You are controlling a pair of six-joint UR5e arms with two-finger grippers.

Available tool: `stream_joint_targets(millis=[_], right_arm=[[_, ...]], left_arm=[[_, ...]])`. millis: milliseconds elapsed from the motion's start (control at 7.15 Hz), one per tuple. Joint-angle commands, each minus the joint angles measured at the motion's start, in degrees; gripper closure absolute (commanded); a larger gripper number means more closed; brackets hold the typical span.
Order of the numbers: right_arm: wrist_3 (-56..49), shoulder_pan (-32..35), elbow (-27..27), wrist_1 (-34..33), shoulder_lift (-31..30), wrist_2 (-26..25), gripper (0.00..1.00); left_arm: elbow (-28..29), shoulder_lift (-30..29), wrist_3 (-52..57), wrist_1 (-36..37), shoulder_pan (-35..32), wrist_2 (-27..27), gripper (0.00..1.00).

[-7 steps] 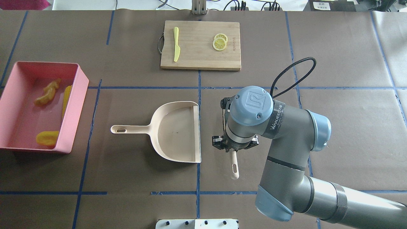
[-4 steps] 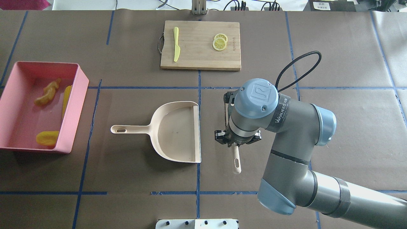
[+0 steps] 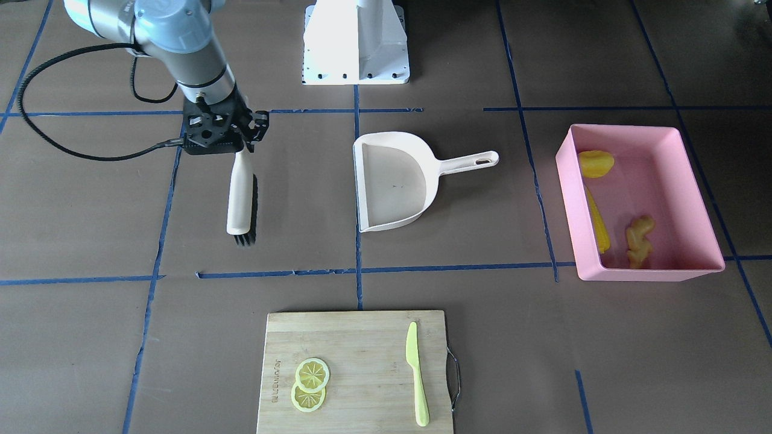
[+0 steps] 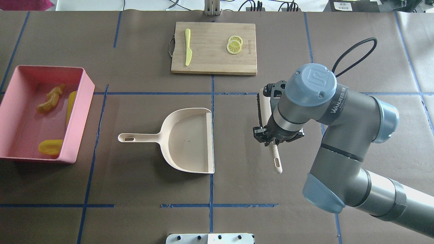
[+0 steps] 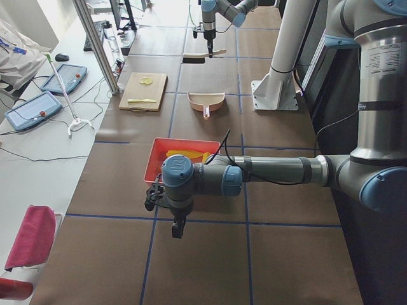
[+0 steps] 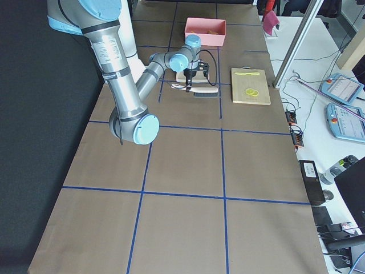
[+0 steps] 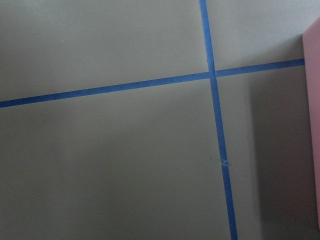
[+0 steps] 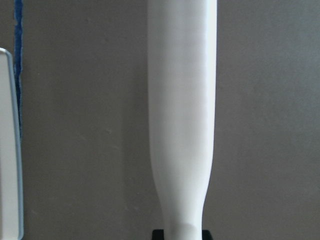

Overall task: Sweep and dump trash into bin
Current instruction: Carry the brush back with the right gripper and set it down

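Note:
The pink bin [image 4: 80, 112] stands at the table's left end, on the right in the front view [image 3: 648, 276]. The corn cob [image 4: 70, 103], the ginger root [image 4: 51, 98] and the yellow lump [image 4: 50, 147] lie inside it. My right gripper [image 4: 276, 139] is shut on the handle of a white hand brush [image 4: 261, 105], held level and low over the table to the right of the beige dustpan [image 4: 190, 140]. The dustpan is empty. The brush handle fills the right wrist view [image 8: 182, 125]. My left gripper [image 5: 177, 225] shows only in the exterior left view, beside the bin; I cannot tell its state.
A wooden cutting board [image 4: 213, 66] lies at the far middle with a light-green knife [image 4: 188, 46] and two lemon slices [image 4: 234, 45] on it. The robot's white base [image 3: 356, 42] stands at the near edge. Blue tape lines cross the brown table cover.
My right arm has moved to the right and slightly farther away from the dustpan, carrying the brush with it. Bin, trash and dustpan have not moved.

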Motion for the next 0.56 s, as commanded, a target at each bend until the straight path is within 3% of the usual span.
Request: stream_joint_targets(millis=[0, 140, 420], right_arm=[[-17.61, 10.18, 0.38, 0.30, -8.61, 3.99, 1.00], [-25.96, 15.01, 0.38, 0.56, -13.26, 4.26, 1.00], [-36.66, 21.97, 1.08, 3.26, -23.81, 6.62, 1.00]], left_arm=[[-0.22, -0.20, -0.09, 4.14, 0.07, -0.04, 0.00], [-1.44, -0.90, -0.01, 10.53, 0.15, -0.21, 0.00], [-4.69, -0.21, 0.08, 11.82, 0.07, -0.39, 0.00]])
